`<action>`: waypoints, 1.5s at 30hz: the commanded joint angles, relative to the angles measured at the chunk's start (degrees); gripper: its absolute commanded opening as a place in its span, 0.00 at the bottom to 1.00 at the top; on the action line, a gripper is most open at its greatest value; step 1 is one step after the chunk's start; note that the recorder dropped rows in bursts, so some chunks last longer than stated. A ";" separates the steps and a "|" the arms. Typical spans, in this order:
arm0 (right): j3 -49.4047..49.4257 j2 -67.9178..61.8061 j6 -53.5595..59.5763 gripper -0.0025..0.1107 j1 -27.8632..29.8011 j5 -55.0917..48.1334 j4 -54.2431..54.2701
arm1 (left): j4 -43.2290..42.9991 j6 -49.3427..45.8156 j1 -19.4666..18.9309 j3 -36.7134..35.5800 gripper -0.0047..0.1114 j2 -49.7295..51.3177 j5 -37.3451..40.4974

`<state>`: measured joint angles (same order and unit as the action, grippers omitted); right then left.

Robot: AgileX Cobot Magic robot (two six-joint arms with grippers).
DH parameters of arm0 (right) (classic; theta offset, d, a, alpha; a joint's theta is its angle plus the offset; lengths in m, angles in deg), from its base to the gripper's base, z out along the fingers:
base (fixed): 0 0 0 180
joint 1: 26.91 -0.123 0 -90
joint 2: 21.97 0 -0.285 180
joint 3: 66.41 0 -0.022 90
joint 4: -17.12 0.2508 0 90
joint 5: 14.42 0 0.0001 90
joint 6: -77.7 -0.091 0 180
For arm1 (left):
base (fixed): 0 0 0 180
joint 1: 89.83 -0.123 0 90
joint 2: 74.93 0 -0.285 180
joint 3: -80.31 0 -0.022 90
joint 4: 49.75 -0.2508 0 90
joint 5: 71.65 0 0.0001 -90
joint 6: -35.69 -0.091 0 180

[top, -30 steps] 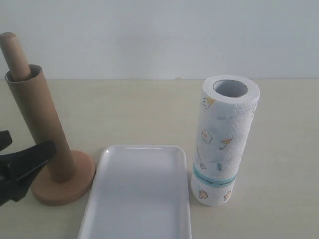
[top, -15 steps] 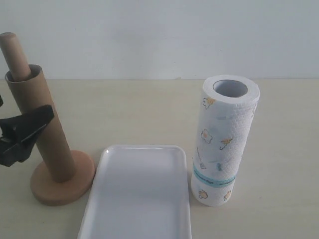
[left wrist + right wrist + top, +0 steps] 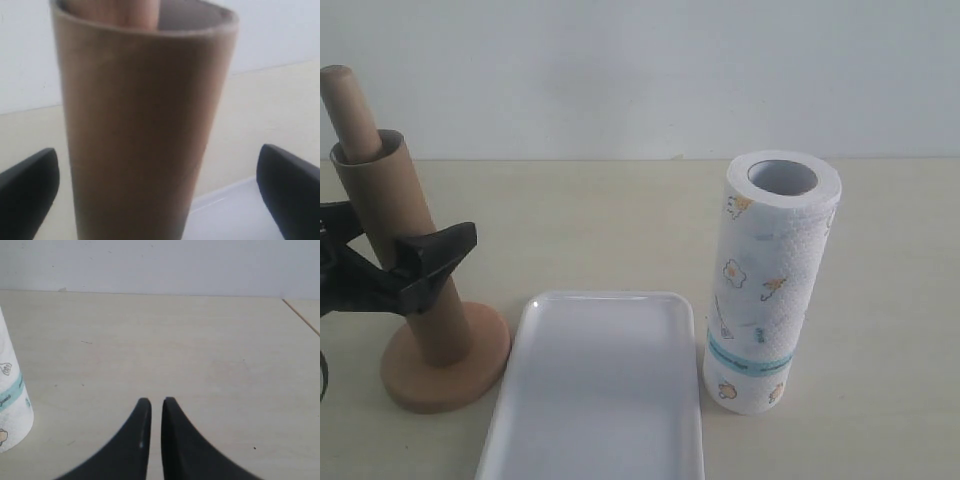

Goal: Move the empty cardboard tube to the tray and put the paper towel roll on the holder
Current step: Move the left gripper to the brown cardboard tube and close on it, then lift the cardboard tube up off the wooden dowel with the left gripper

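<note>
The empty cardboard tube [image 3: 405, 250] stands brown and hollow over the holder's dowel [image 3: 345, 110], above the round wooden base [image 3: 445, 365]. My left gripper [image 3: 410, 225] is open and straddles the tube about halfway up, one black finger on each side. In the left wrist view the tube [image 3: 145, 135] fills the middle, with gaps to both fingers [image 3: 292, 185]. The white tray [image 3: 600, 297] lies flat beside the holder. To the right of the tray, the paper towel roll [image 3: 770, 280] stands upright. My right gripper [image 3: 155, 402] is shut on nothing, low over bare table with the roll [image 3: 10, 390] off to one side.
A pale wall runs behind the beige table [image 3: 620, 220]. The holder stands close to the tray's left rim. The right arm does not show in the exterior view.
My left gripper has risen from beside the holder's base and moved right, so its open fingers now sit around the tube. The tube, tray and roll have not moved.
</note>
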<state>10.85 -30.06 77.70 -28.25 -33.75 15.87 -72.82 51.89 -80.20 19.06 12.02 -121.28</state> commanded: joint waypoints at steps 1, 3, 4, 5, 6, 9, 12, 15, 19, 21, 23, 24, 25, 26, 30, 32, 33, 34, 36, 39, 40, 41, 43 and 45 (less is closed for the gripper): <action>-0.04 0.31 0.00 0.09 0.12 0.22 -0.30 | -0.39 0.06 0.31 0.26 0.99 0.08 -3.52; -0.04 0.31 0.00 0.09 0.12 0.22 -0.30 | 0.30 0.06 0.31 0.26 0.99 0.08 -3.52; -0.04 0.31 0.00 0.09 0.12 0.22 -0.30 | 1.83 0.06 0.31 0.26 0.99 0.08 -3.52; -0.04 0.31 0.00 0.09 0.12 0.22 -0.30 | 2.58 0.06 0.31 0.26 0.99 0.08 -3.52; -0.04 0.31 0.00 0.09 0.12 0.22 -0.30 | 4.34 0.06 0.31 0.26 0.99 0.08 -3.52; -0.04 0.31 0.00 0.09 0.12 0.22 -0.30 | 5.52 0.06 0.31 0.26 0.99 0.08 -3.52; -0.04 0.31 0.00 0.09 0.12 0.22 -0.30 | 3.22 0.06 0.31 0.26 0.99 0.08 -3.52; -0.04 0.31 0.00 0.09 0.12 0.22 -0.30 | 3.22 0.06 0.31 0.26 0.98 0.08 -3.52; -0.04 0.31 0.00 0.09 0.12 0.22 -0.30 | 3.22 0.06 0.31 0.26 0.90 0.08 -3.52; -0.04 0.31 0.00 0.09 0.12 0.22 -0.30 | 3.22 0.06 0.31 0.26 0.77 0.08 -3.52; -0.04 0.31 0.00 0.09 0.12 0.22 -0.30 | 3.22 0.06 0.31 0.26 0.61 0.08 -3.52; -0.04 0.31 0.00 0.09 0.12 0.22 -0.30 | 3.22 0.06 0.31 0.26 0.52 0.08 -3.52; -0.04 0.31 0.00 0.09 0.12 0.22 -0.30 | 3.22 0.06 0.31 0.26 0.44 0.08 -3.52; -0.04 0.31 0.00 0.09 0.12 0.22 -0.30 | 3.22 0.06 0.31 0.26 0.37 0.08 -3.52; -0.04 0.31 0.00 0.09 0.12 0.22 -0.30 | 3.22 0.06 0.31 0.26 0.10 0.08 -3.52; -0.04 0.31 0.00 0.09 0.12 0.22 -0.30 | 3.22 -0.45 0.31 0.26 0.08 0.08 -3.52; -0.04 0.31 0.00 0.09 0.12 0.22 -0.30 | 3.22 -0.46 0.31 0.26 0.08 0.08 -3.89; -0.04 0.31 0.00 0.09 0.12 0.22 -0.30 | 3.22 -0.46 0.31 0.26 0.08 0.08 -4.41; -0.04 0.31 0.00 0.09 0.12 0.22 -0.30 | 3.22 -0.46 0.31 0.26 0.08 -0.02 -6.31; -0.04 0.31 0.00 0.09 0.12 0.22 -0.30 | 3.22 -0.46 0.31 0.26 0.08 -1.16 -9.33; -0.04 0.31 0.00 0.09 0.12 0.22 -0.30 | 3.22 -0.46 0.31 0.51 0.08 -1.96 -9.27; -0.04 0.31 0.00 0.09 0.12 0.22 -0.30 | 3.22 -0.46 0.31 0.82 0.08 -2.96 -8.32; -0.04 0.31 0.00 0.09 0.12 0.22 -0.30 | 3.22 -0.46 0.31 1.71 0.08 -5.32 -5.43; -0.04 0.31 0.00 0.09 0.12 0.22 -0.30 | 3.11 -0.05 0.31 3.07 0.08 -7.97 -1.75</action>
<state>10.85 -30.06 77.70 -28.25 -33.75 15.87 -69.32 51.31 -80.20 20.45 7.51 -126.13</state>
